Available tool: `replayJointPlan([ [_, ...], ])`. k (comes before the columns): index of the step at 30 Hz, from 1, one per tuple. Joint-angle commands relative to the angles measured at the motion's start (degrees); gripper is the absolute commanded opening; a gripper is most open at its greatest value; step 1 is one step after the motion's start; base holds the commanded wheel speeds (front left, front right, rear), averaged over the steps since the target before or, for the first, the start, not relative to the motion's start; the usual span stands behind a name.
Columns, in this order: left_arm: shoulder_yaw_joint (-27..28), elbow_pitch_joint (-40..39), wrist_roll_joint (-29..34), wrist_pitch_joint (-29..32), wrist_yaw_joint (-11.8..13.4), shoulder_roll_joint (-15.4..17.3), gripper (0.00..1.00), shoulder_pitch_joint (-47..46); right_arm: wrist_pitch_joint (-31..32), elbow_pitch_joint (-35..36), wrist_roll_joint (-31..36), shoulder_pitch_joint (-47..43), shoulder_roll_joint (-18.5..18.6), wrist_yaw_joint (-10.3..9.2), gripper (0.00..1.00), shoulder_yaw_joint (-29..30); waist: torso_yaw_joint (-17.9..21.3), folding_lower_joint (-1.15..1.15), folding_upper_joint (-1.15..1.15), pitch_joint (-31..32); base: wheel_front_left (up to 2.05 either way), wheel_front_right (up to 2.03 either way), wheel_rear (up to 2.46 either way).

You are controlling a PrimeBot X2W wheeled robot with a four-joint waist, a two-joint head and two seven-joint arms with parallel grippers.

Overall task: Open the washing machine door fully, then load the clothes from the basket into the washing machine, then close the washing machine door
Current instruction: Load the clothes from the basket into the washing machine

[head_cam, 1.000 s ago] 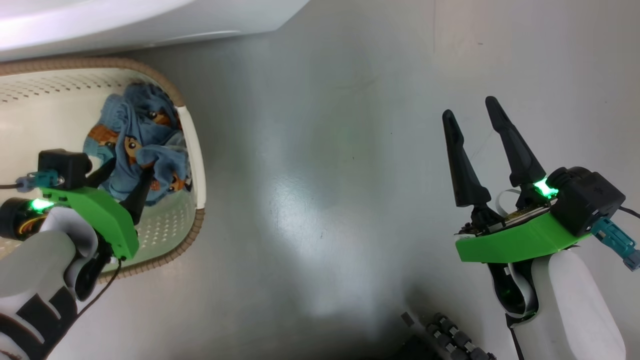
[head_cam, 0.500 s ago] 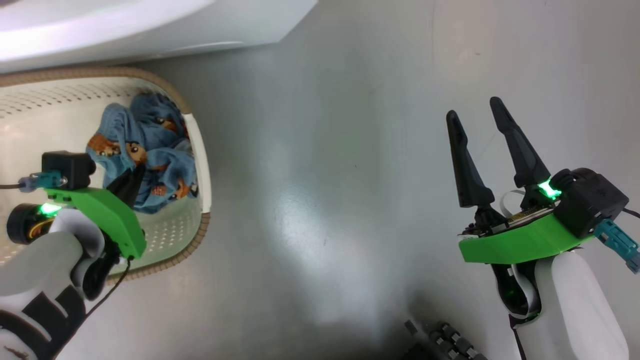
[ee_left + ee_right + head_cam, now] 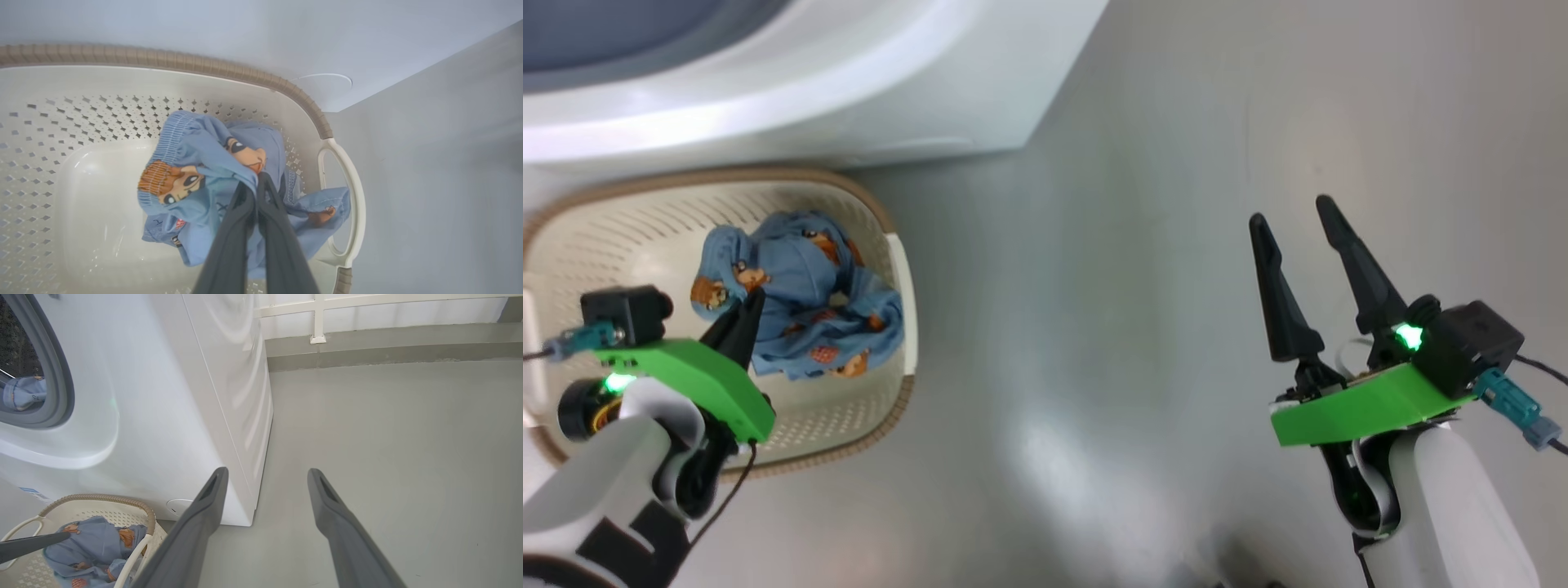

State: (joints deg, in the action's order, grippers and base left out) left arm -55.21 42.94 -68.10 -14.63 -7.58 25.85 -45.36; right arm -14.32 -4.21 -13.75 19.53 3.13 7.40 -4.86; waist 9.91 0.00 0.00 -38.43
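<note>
Two long dark fingers of the left gripper [image 3: 257, 181] are clamped tight on a fold of the clothes [image 3: 196, 163], a crumpled light blue bundle at the right-hand end of the basket [image 3: 686, 175], close by its white handle [image 3: 351, 204]. The basket sits on the floor [image 3: 1135, 245] just before the washing machine [image 3: 163, 396], its long axis running along the machine's front and its left end cut off in the head view. The left wrist view shows the pinch plainly. The right wrist view adds the grey door seal [image 3: 65, 388] with a blue garment [image 3: 24, 392] inside. Whether the bundle has cleared the basket's bottom I cannot tell. The right gripper [image 3: 1291, 211] hangs spread and empty over the floor, well apart from the basket.
</note>
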Motion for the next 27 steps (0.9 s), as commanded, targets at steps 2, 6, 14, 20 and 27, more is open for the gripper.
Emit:
replayJointPlan([
  [2, 4.5, -1.6, 2.6, -0.4, 0.1, 1.6, 0.00, 2.7, -0.7, 0.4, 0.0, -2.9, -0.2, 0.09, 1.00, -0.8, -2.7, 0.00, 0.00, 5.6, 0.00, 0.00, 0.00],
  [6, 9.7, -3.5, 7.0, -0.4, 0.1, 0.9, 0.00, 6.7, -0.7, -0.8, 0.3, -4.3, -0.2, 0.09, 1.00, -0.3, -3.8, 0.00, 0.00, 9.3, 0.00, 0.00, 0.00],
  [14, 19.0, -7.5, 15.4, -0.4, 0.1, -0.3, 0.00, 14.5, -0.7, -2.5, -0.6, -8.0, 1.1, 0.09, 1.00, 0.7, -5.7, 0.00, 0.00, 16.8, 0.00, 0.00, 0.00],
  [20, 25.7, -12.2, 22.2, -0.4, 0.1, -1.7, 0.00, 20.0, -0.7, -3.4, -1.4, -10.9, 2.3, 0.09, 1.00, 1.2, -6.8, 0.00, 0.00, 21.9, 0.00, 0.00, 0.00],
  [27, 33.7, -18.2, 29.2, -0.4, 0.1, -3.3, 0.00, 27.6, -0.7, -3.9, -2.6, -15.5, 3.8, 0.09, 1.00, 2.2, -7.4, 0.00, 0.00, 28.2, 0.00, 0.00, 0.00],
])
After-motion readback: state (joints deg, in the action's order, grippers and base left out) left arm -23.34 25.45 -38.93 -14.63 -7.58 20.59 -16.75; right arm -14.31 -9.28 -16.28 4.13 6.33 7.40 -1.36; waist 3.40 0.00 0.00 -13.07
